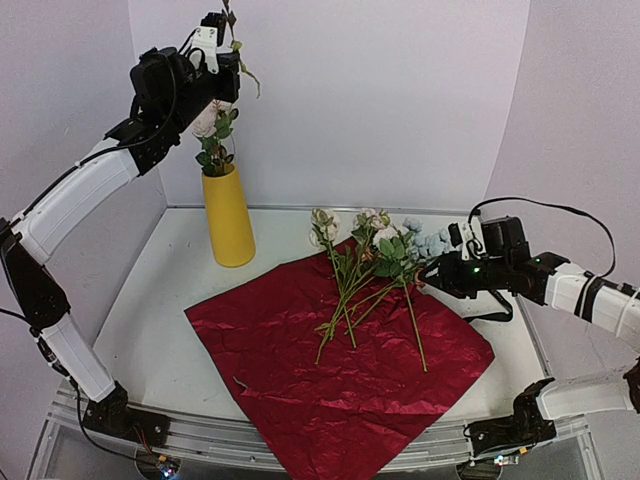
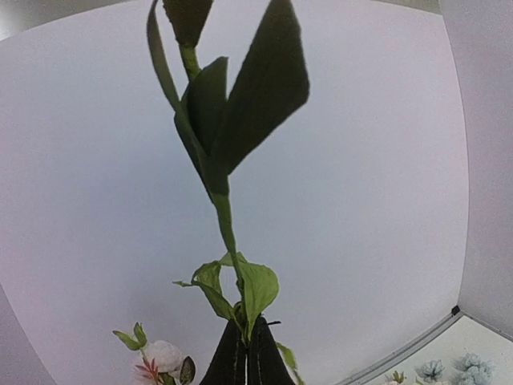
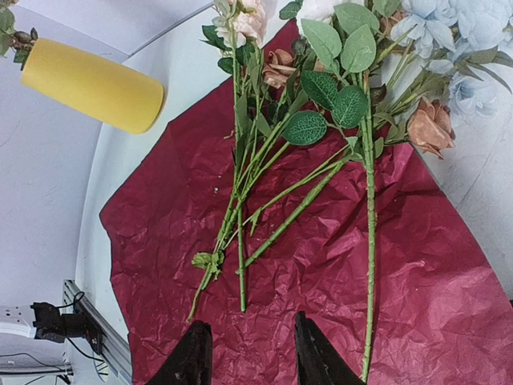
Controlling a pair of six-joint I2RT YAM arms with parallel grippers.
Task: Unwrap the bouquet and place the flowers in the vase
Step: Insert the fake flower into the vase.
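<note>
The bouquet lies unwrapped: its dark red paper (image 1: 340, 350) is spread flat on the table, with several loose flowers (image 1: 365, 265) lying across it, blooms toward the back. The yellow vase (image 1: 228, 215) stands upright left of the paper and holds a few flowers (image 1: 213, 140). High above the vase, my left gripper (image 1: 228, 45) is shut on a leafy green stem (image 2: 225, 216). My right gripper (image 3: 250, 361) hovers open over the paper (image 3: 401, 265), just short of the stem ends (image 3: 240, 265), nothing between its fingers. In this view the vase (image 3: 92, 84) is at the upper left.
White walls close in the table at the back and on both sides. A metal rail (image 1: 300, 435) runs along the near edge, under the paper's front corner. Pale blue blooms (image 1: 432, 240) lie off the paper at the right.
</note>
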